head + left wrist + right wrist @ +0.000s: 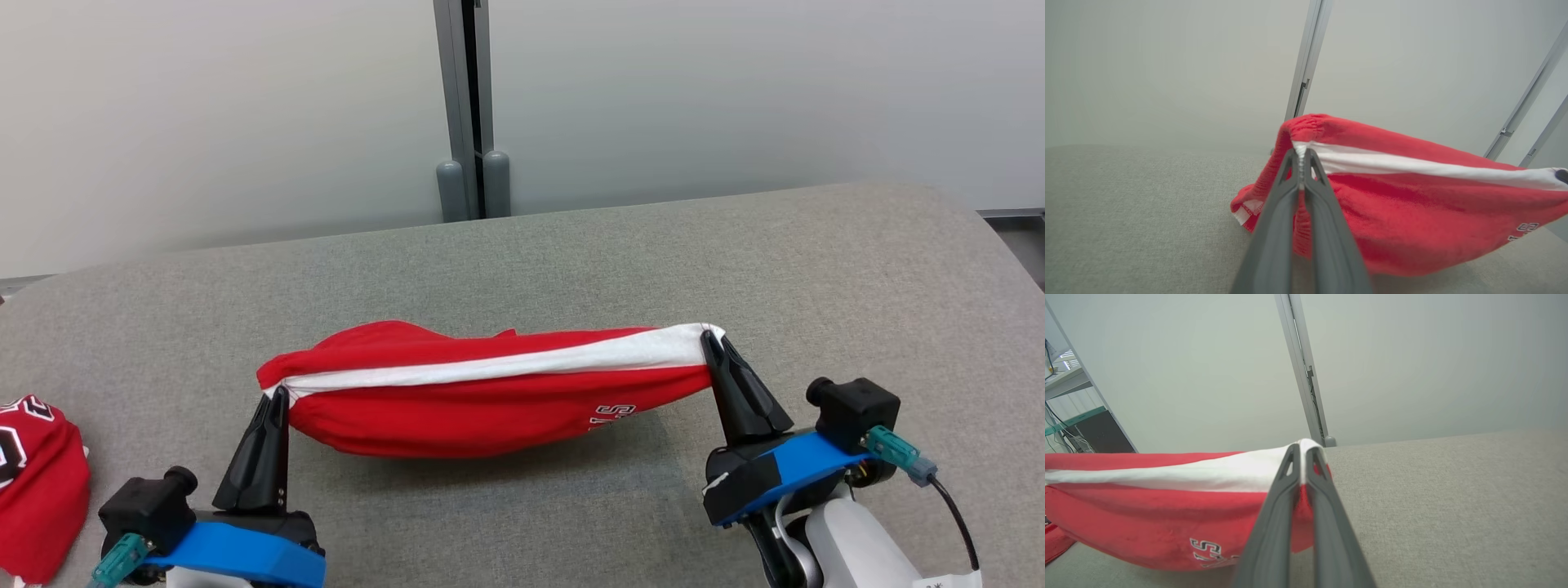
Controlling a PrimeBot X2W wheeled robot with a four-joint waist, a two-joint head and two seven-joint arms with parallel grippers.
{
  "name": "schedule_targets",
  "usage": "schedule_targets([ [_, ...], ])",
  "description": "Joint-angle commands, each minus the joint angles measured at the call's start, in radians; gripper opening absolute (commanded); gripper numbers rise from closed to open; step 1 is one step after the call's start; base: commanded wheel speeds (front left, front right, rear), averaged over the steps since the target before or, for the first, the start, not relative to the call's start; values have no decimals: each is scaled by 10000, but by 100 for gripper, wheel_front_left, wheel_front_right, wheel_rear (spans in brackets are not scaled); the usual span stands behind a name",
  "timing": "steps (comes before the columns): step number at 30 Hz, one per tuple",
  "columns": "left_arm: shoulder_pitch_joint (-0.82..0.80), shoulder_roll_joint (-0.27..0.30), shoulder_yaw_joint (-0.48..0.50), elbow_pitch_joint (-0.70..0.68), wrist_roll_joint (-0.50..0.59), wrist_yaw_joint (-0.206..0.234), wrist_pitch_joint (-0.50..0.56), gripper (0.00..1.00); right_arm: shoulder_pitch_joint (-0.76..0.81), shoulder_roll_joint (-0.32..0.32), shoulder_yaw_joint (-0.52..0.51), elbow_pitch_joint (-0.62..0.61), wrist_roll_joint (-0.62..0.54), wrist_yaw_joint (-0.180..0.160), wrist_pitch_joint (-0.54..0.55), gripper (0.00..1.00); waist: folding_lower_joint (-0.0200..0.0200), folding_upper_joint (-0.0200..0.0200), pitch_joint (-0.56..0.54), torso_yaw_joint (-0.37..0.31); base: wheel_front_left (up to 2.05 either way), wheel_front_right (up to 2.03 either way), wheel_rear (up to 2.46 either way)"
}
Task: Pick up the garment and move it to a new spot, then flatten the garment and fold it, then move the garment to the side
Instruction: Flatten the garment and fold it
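I have the red garment [490, 408] strung between both arms above the middle of the grey cloth-covered table [571, 261]. The left gripper [280, 396] has its jaws pressed together on the garment's left end, right where the white stripe meets a gathered red edge. The left wrist view shows the same pinch up close: the left gripper [1301, 153] bites the cloth, and the garment [1412, 220] droops away to the right of that view. The right gripper [712, 336] has its jaws clamped on the opposite end, at the tip of the white stripe. In the right wrist view, the right gripper [1300, 449] pinches the white cloth while the garment [1147, 522] hangs away to that view's left.

The stripe runs taut from one gripper to the other. The red cloth sags in a belly below it and casts a shadow on the table. I cannot tell whether the lowest fold touches the surface. White and black lettering shows near the right end.

A second red garment [37, 482] with black and white print lies at the table's left edge, well apart. A grey post [467, 106] stands behind the table between pale wall panels.
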Motion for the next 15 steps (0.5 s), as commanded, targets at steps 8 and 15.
schedule_targets([
  [8, -1321, 1032, -143, -852, -99, 15, -4, 0, -719, -46, -26, -1154, -349, 1, -34, 0, 2, 1, 160, 69, 0, 0, 0],
  [15, -4321, 2850, -1046, -245, -828, 16, -2, 0, -3355, -49, -10, -529, -1589, 1, -34, 0, 2, 1, 1375, 224, 0, 0, 0],
])
